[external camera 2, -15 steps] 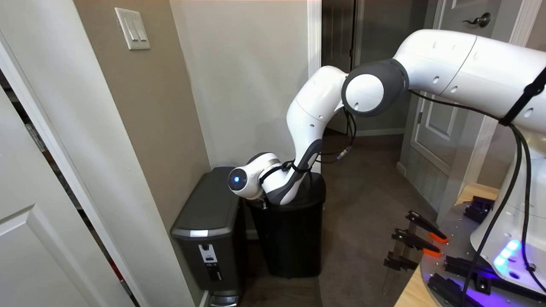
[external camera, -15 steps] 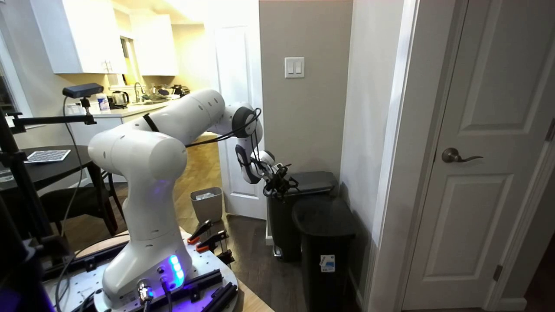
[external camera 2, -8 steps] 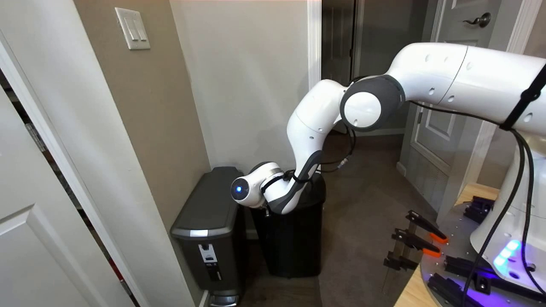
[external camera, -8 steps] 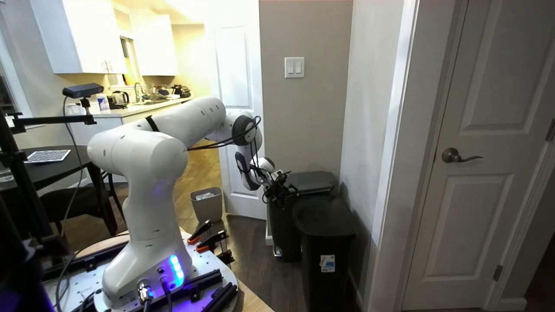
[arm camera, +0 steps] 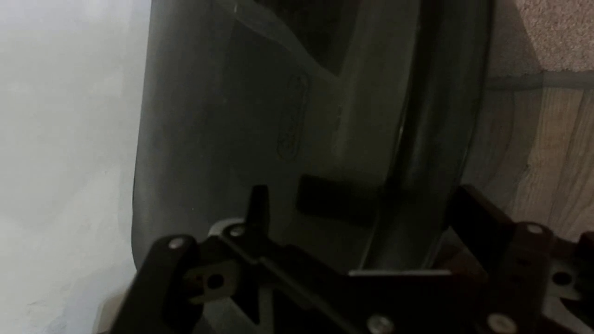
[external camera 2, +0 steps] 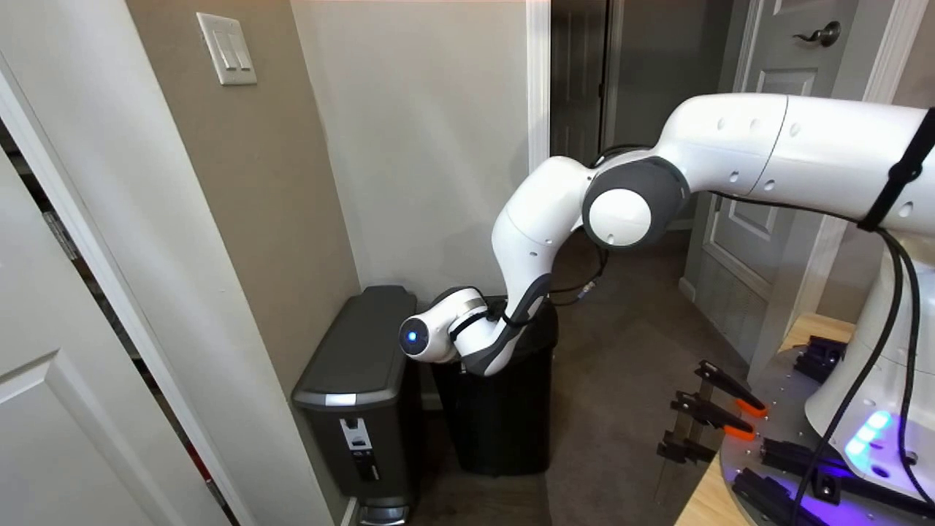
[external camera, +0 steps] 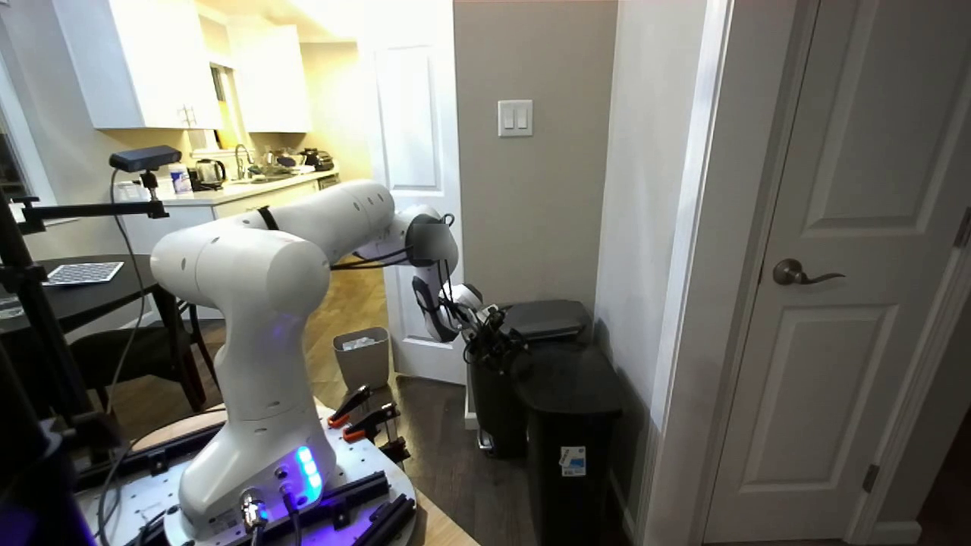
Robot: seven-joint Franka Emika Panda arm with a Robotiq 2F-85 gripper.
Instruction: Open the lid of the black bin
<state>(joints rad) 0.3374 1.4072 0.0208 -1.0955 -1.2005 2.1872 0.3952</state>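
Wrist view: blk lid (arm camera: 260, 134) btwn pale wall (arm camera: 65, 139) & wood flr (arm camera: 561, 171)

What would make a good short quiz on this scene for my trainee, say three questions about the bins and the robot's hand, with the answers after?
1. True or false: the lid lies closed on the black bin.
2. What colour is the neighbouring bin beside it? A, red; B, dark grey; C, yellow.
3. Short answer: in the wrist view, is the hand open or shut?

Key: 1, true. 2, B. 3, open, with its fingers standing apart.
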